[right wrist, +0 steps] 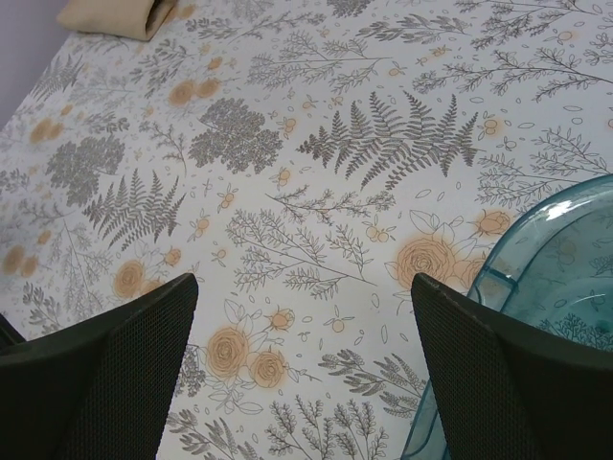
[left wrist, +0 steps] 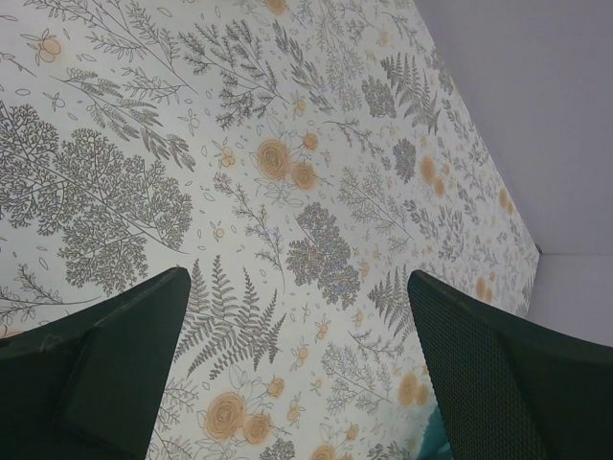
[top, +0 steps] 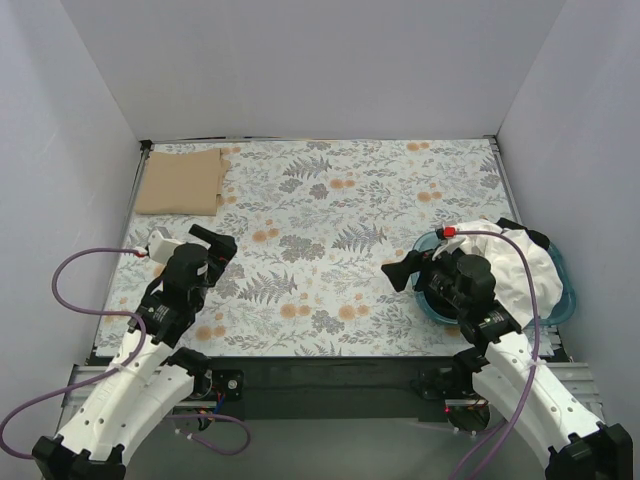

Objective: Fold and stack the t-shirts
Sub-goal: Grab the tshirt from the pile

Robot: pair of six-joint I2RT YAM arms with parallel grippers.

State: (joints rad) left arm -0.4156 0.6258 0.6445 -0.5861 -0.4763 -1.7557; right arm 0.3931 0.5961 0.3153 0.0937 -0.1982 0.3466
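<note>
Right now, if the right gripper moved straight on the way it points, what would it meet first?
Probably the flowered table cover, since the open right gripper tilts down toward it. The folded tan t-shirt lies far beyond, off the line.

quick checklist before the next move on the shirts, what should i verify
1. Left end effector open, holding nothing: ok.
2. Right end effector open, holding nothing: ok.
3. White t-shirt lying in the blue bin, beside the right arm: ok.
4. Folded tan t-shirt at the far left corner, away from the folding area: ok.
5. Middle of the table free for folding: ok.
6. More shirts under the white one: cannot tell.
</note>
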